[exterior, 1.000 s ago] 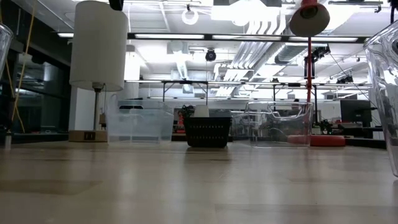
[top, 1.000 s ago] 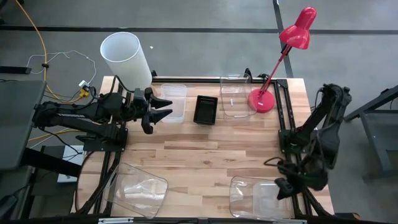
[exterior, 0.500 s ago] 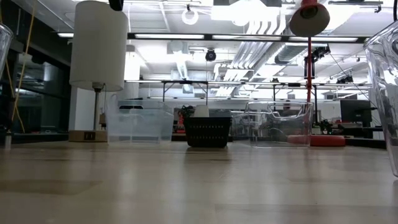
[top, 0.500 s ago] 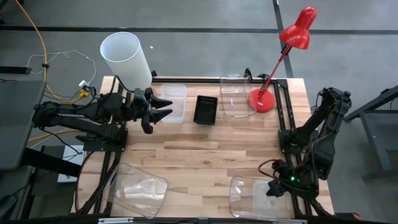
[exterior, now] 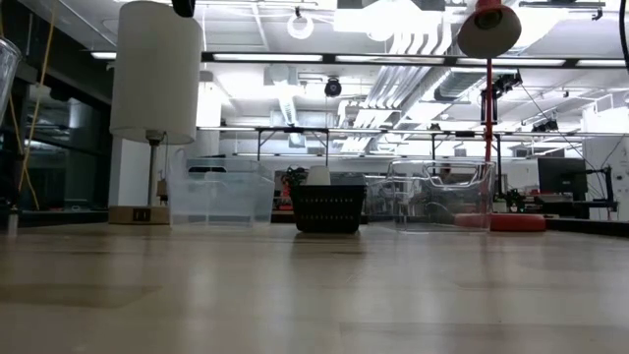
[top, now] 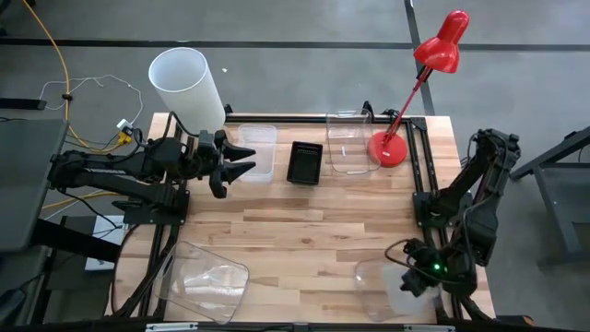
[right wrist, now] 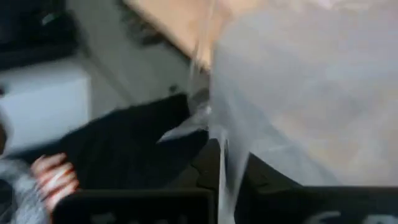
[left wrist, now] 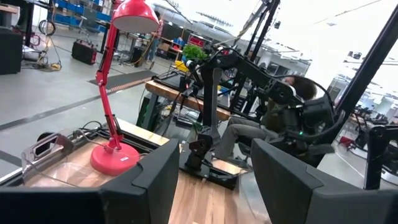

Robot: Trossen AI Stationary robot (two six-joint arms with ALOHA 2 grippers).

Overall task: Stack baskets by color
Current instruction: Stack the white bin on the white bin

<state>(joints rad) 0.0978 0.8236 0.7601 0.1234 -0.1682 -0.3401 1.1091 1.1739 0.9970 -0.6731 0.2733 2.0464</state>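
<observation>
Now right gripper (top: 412, 282) clamped on clear tub (top: 380, 286)

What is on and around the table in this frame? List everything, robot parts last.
Frosted translucent white bins: two; far edge, inside near-right tub.
Black perforated bin: one, far edge, middle.
Clear rounded-corner tubs: three; far edge beside lamp, near-left corner, near-right corner.
White cylindrical lampshade: one, far-left corner.
Red desk lamp: one, far-right.
Wooden table: one.
Left gripper: open, beside white bin.
Right gripper: shut on the near-right tub's wall.
</observation>
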